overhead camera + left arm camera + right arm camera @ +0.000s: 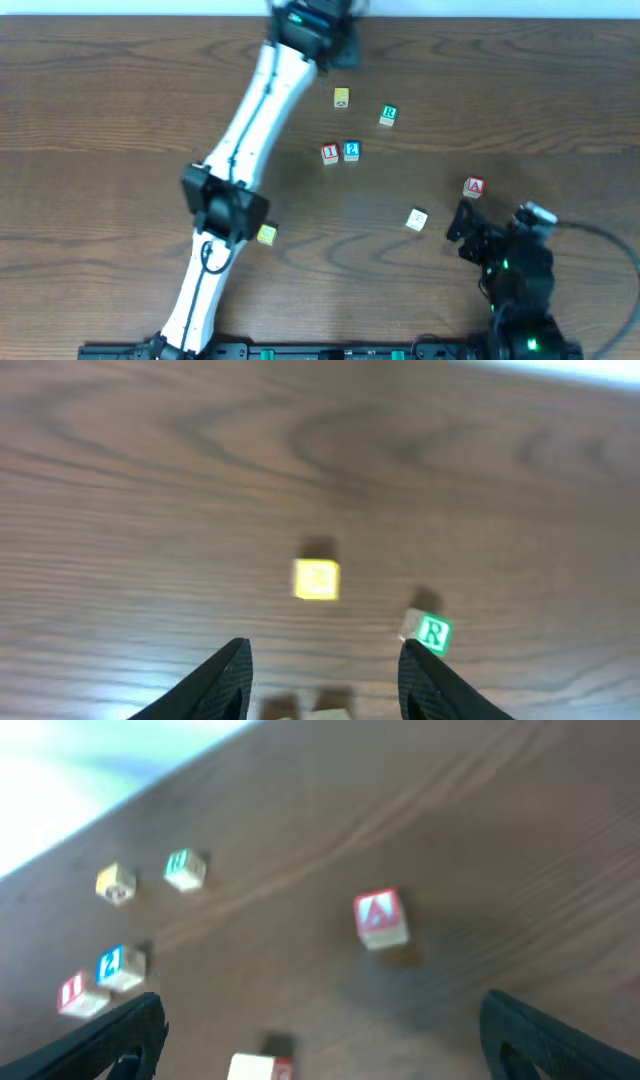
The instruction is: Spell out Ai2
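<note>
The red "A" cube [474, 187] sits alone at the right and also shows in the right wrist view [380, 918]. The red "I" cube [329, 153] and the blue "2" cube [351, 150] stand side by side at mid-table, touching or nearly so, and both show in the right wrist view, "I" [78, 994] and "2" [118, 966]. My right gripper [462, 225] [330, 1050] is open and empty, just below the "A" cube. My left gripper [315, 25] [328, 685] is open and empty, high at the far edge.
A green "R" cube [388, 115] [432, 632] and a yellow cube [341, 97] [316, 579] lie behind the "I" and "2". A cream cube [417, 219] [258, 1067] sits left of my right gripper. Another yellow cube [266, 234] lies by the left arm's elbow.
</note>
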You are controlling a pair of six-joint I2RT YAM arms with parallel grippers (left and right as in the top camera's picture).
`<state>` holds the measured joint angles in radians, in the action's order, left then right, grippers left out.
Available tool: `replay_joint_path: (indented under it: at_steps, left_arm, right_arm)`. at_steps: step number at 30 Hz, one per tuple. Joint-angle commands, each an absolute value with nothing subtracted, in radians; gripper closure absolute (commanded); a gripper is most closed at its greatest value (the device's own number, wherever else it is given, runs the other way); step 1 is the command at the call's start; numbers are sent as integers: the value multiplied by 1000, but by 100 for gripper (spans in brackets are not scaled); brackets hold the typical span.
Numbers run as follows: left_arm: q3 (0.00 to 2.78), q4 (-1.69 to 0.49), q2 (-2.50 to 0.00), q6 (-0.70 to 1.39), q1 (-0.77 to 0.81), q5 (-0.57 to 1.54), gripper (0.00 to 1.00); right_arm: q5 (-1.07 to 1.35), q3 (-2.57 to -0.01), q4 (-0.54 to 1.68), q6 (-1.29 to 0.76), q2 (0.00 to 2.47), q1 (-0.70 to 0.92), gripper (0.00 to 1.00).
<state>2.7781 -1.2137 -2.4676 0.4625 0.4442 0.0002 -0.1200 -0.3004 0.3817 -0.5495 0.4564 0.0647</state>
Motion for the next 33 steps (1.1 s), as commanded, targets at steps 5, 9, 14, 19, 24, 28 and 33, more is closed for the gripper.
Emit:
replay_joint_path:
  at_steps: [5,9,14,19,24,28,33]
  left_arm:
    - [2844,-1337,-2378,445,273,31,51]
    - [2843,-1379,-2378,444,233,76,51]
    - [2843,-1407,-2378,398,221,75,50]
    - [2843,-1407,-2378,388,223,75,48]
    - [2843,-1411,-2378,380,223,75,46]
    - [2843,-1415,-2378,380,223,75,46]
    - [2843,-1417,-2378,380,223,75,46]
  right_arm:
    - [-14,-698,590,-494,942,57,1]
    - [-14,-848,699,-421,1099,57,1]
    - [-69,-872,746,-309,1223,44,1]
    - [-71,-873,782,-299,1400,-12,3]
    - [-72,-873,722,-239,1514,-31,6]
    - [-107,-873,646,-201,1544,-39,10]
    - [-95,-873,580,-139,1554,-84,14]
